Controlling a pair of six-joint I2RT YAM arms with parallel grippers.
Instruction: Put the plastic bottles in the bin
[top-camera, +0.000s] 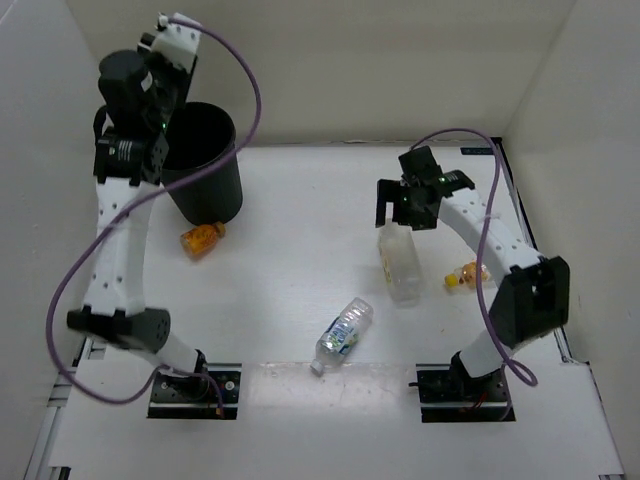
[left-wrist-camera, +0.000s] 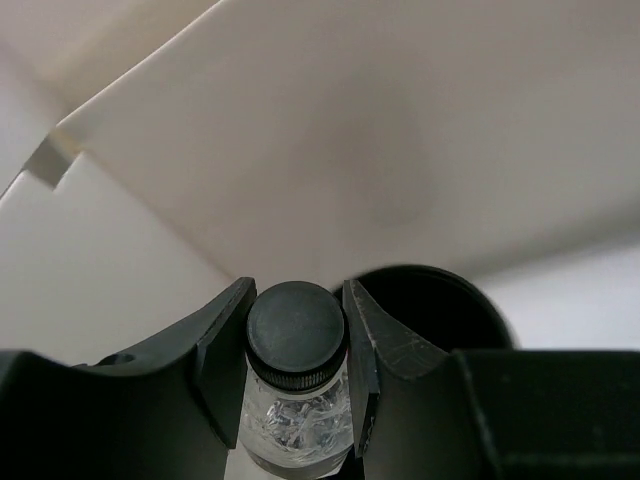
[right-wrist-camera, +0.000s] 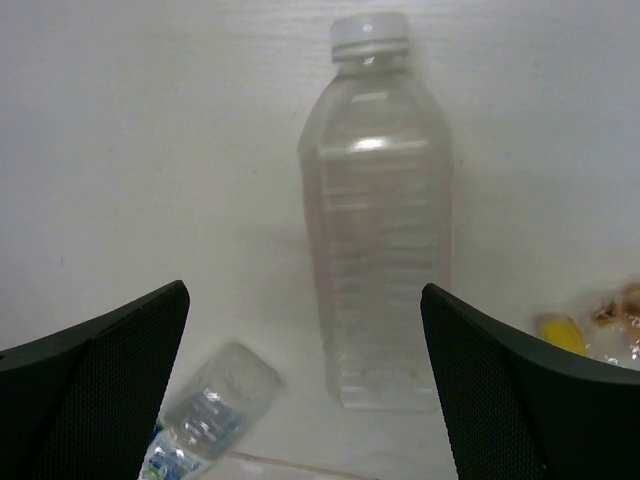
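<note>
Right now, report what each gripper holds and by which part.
Left gripper clamps a clear bottle at its top, squeezing the cap and neck. Right gripper holds nothing, jaws open.

we see a black bin (top-camera: 205, 170) on a white table (top-camera: 300, 200). the large bottle (right-wrist-camera: 380, 220) is clear with a white cap, and the small bottle (top-camera: 343, 335) is clear with a blue-green and white label. the left stubby bottle (top-camera: 202, 238) is orange, the right stubby bottle (top-camera: 468, 275) orange with a yellow cap. the held bottle (left-wrist-camera: 297, 420) is clear under a dark cap. the cables (top-camera: 250, 90) are purple, the arms (top-camera: 120, 250) white with black joints.
</note>
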